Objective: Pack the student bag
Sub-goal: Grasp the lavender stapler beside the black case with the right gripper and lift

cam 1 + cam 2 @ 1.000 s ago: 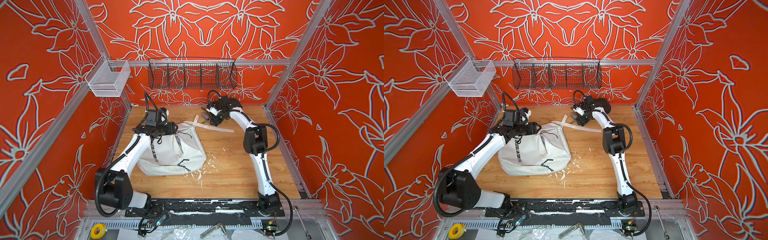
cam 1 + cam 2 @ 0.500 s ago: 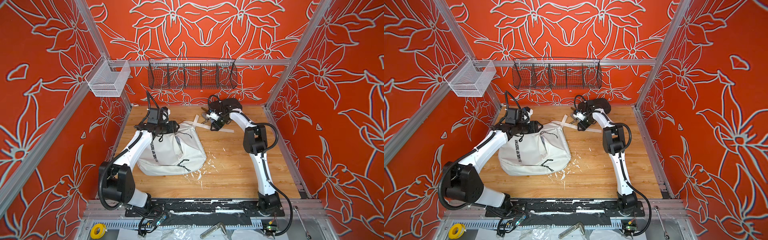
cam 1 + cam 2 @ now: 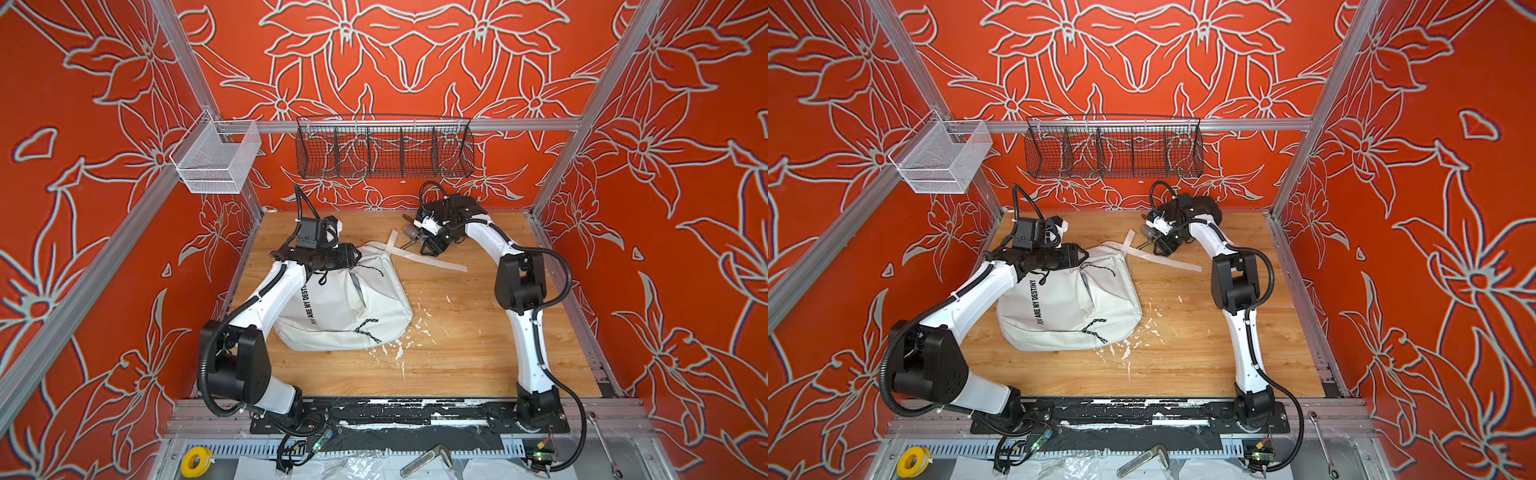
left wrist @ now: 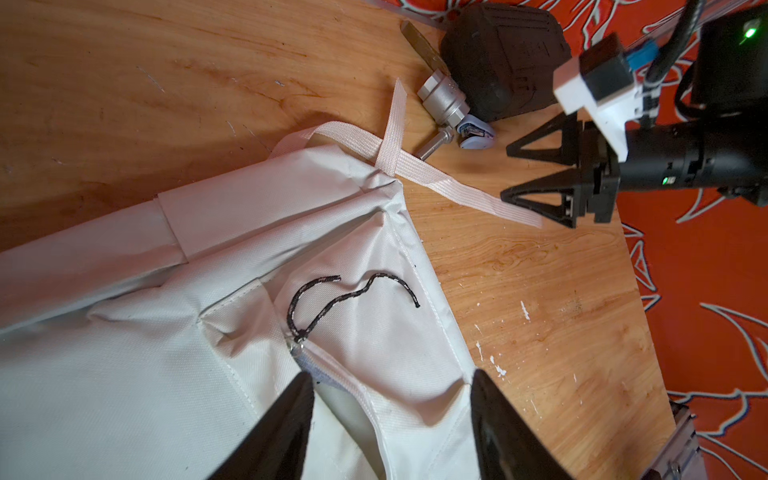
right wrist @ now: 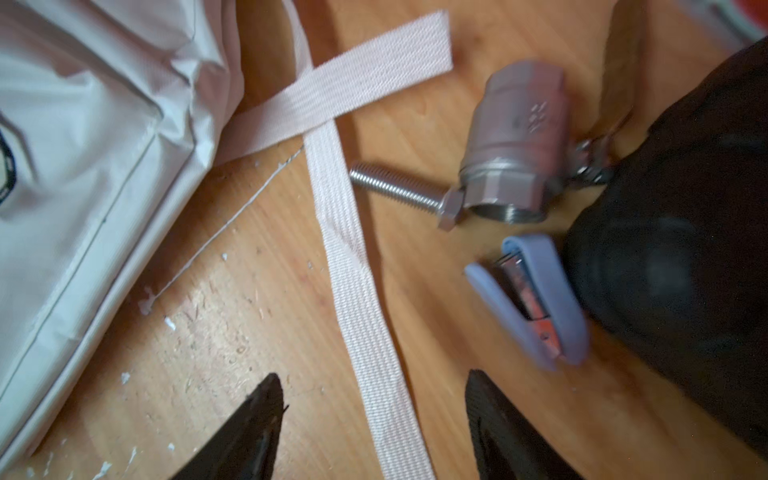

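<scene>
The student bag (image 3: 345, 307) (image 3: 1071, 307), white with black print, lies on the wooden table in both top views. My left gripper (image 3: 353, 255) (image 4: 390, 376) is open at the bag's top end. Its fingertips (image 4: 305, 380) straddle the white fabric beside a partly open zipper with a black cord (image 4: 353, 295). My right gripper (image 3: 430, 247) (image 5: 372, 376) (image 4: 506, 173) stands open low over the table. One of the bag's long white straps (image 5: 357, 270) (image 3: 432, 262) lies flat between its fingers, apart from both.
Past the strap lie a metal valve (image 5: 515, 141) (image 3: 409, 230), a bolt (image 5: 395, 187), a small lavender stapler-like item (image 5: 536, 299) and a black case (image 5: 685, 228). A black wire basket (image 3: 384, 147) hangs on the back rail and a white mesh basket (image 3: 216, 160) on the left side rail. White flakes (image 3: 399, 345) litter the table.
My right gripper has moved from beside the valve to over the strap, its jaws a little narrower. The left arm's elbow shifted; its gripper stayed at the bag's top.
</scene>
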`<state>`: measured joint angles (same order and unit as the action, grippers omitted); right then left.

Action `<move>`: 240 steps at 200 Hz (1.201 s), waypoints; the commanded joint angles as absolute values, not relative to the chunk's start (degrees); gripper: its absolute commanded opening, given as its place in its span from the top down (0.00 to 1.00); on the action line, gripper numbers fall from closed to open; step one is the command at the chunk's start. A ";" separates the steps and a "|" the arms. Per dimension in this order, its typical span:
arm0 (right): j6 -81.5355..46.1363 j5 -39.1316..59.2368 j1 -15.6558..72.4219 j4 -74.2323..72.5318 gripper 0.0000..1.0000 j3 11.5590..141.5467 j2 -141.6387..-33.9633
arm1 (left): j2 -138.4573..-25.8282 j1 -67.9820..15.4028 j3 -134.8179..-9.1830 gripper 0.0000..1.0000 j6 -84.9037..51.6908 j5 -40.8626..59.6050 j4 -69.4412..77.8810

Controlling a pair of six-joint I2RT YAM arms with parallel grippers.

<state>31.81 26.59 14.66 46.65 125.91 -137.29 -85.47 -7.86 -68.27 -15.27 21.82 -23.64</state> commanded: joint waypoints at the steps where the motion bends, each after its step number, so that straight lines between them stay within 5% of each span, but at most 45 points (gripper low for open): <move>1: 30.38 26.33 14.16 46.92 0.29 133.15 -143.14 | -83.11 -7.64 -66.69 0.39 -15.03 22.08 -23.64; 119: 27.73 21.54 14.58 52.10 0.28 134.02 -146.33 | -81.70 -7.60 -65.30 0.38 -13.62 22.12 -24.89; 178: 27.62 31.90 15.11 66.59 0.40 131.21 -142.47 | -81.79 -7.65 -65.09 0.38 -13.49 23.95 -24.88; 240: 15.19 25.51 15.23 43.84 0.36 113.35 -126.69 | -81.17 -7.66 -64.35 0.38 -14.36 25.43 -24.01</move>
